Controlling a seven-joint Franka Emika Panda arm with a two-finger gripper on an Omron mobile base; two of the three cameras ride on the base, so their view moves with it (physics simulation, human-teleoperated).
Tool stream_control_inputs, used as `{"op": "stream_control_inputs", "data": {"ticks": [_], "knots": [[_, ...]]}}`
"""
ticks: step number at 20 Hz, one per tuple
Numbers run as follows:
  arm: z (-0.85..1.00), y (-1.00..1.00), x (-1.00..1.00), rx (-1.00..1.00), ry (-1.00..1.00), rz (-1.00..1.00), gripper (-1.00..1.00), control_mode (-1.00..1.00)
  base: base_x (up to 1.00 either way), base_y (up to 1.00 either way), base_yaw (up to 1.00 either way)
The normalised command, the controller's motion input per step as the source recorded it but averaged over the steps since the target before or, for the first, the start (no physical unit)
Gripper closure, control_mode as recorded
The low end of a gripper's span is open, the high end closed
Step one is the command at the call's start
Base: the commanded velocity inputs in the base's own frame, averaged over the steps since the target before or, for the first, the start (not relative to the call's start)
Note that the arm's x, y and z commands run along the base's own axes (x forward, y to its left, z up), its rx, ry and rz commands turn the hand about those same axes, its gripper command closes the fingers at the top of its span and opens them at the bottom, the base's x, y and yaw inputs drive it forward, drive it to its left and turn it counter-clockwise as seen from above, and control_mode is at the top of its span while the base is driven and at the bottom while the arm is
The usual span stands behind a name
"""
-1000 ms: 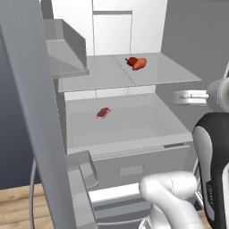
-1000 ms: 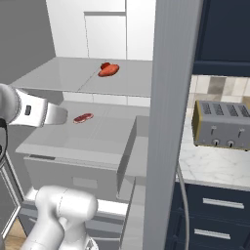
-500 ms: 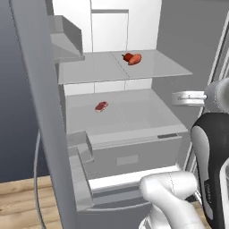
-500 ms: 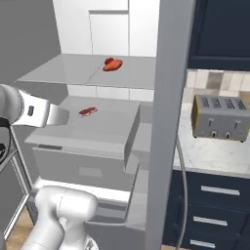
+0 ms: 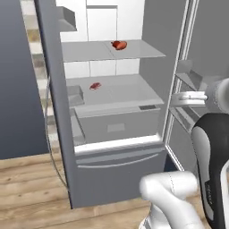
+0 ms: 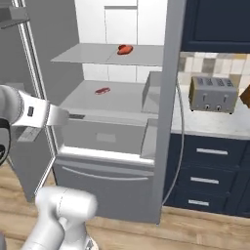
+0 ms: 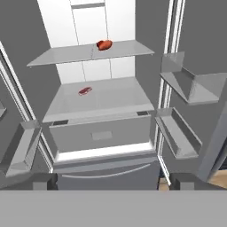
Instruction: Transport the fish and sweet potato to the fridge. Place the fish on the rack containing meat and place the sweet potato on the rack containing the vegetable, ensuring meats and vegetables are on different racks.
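Fridge [image 7: 146,66] open, farther off than a second ago after the base backed away. Vegetable [image 7: 104,45] on the upper rack [image 7: 66,55] at twelve o'clock; meat [image 7: 85,91] on the shelf below. Toaster [image 6: 211,94] on worktop [image 6: 215,128] at three o'clock. Jaws spread wide, empty, touching nothing.

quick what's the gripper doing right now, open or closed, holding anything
Gripper: open, holding nothing, facing the open fridge.
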Motion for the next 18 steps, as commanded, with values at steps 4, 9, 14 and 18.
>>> {"op": "stream_control_inputs", "data": {"ticks": [4,9,14,18], "knots": [[0.0,0.0,0.0,0.0,0.0,0.0,-1.0,1.0,-0.33,-0.01,-0.46],[0.0,0.0,0.0,0.0,0.0,0.0,-1.0,1.0,0.0,-0.02,-0.99],[0.0,0.0,0.0,0.0,0.0,0.0,-1.0,1.0,0.0,0.0,-1.0],[0.0,0.0,0.0,0.0,0.0,0.0,-1.0,1.0,0.0,-0.04,-0.98]]}}
